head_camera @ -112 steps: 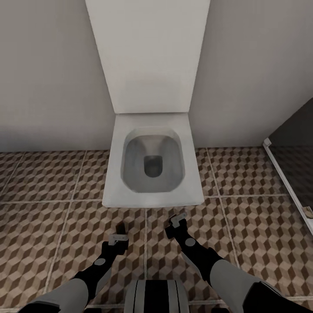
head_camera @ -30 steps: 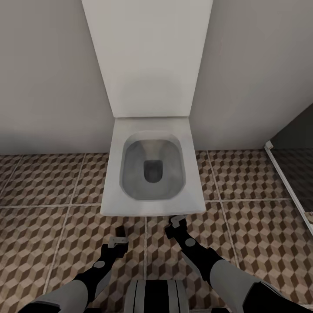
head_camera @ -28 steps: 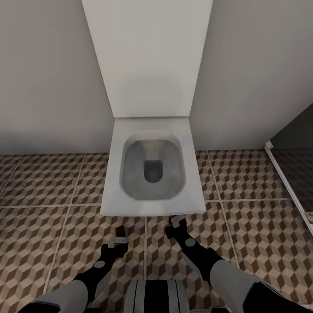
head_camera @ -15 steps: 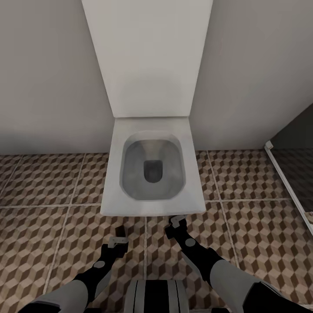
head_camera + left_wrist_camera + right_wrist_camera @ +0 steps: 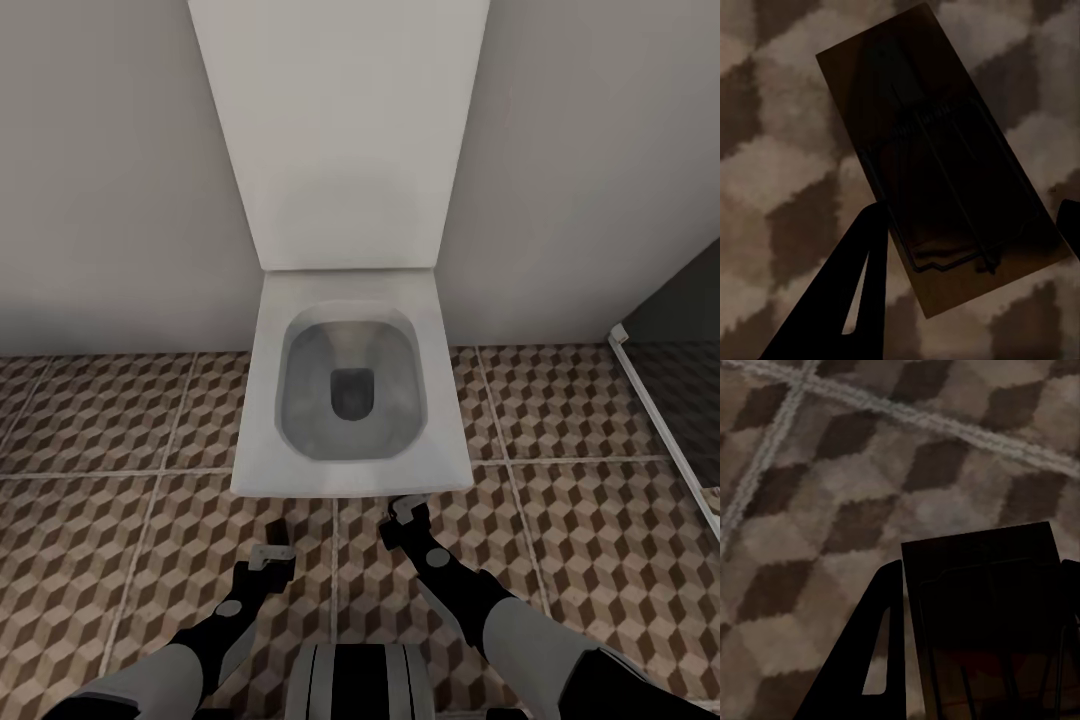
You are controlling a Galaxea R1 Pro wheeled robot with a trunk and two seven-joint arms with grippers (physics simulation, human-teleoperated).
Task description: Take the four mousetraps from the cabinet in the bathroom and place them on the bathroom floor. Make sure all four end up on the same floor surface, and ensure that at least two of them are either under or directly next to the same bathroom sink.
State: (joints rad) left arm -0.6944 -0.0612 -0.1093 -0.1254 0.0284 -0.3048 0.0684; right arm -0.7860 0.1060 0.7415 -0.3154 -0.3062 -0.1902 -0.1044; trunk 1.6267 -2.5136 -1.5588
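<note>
Each pincer grips one mousetrap above the bathroom floor (image 5: pixel 560 420): the left pincer (image 5: pixel 967 232) holds the left mousetrap (image 5: pixel 937 157), the right pincer (image 5: pixel 979 622) the right mousetrap (image 5: pixel 982 585), probably for carrying; ahead is a toilet (image 5: pixel 350 390), no sink.

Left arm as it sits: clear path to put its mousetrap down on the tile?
Probably yes. The left gripper holds a mousetrap over bare bathroom floor, short of the toilet.

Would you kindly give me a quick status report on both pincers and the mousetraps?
Left pincer shut on a mousetrap. Right pincer shut on a second mousetrap. Both above the bathroom floor. Toilet directly ahead, no sink visible.
</note>
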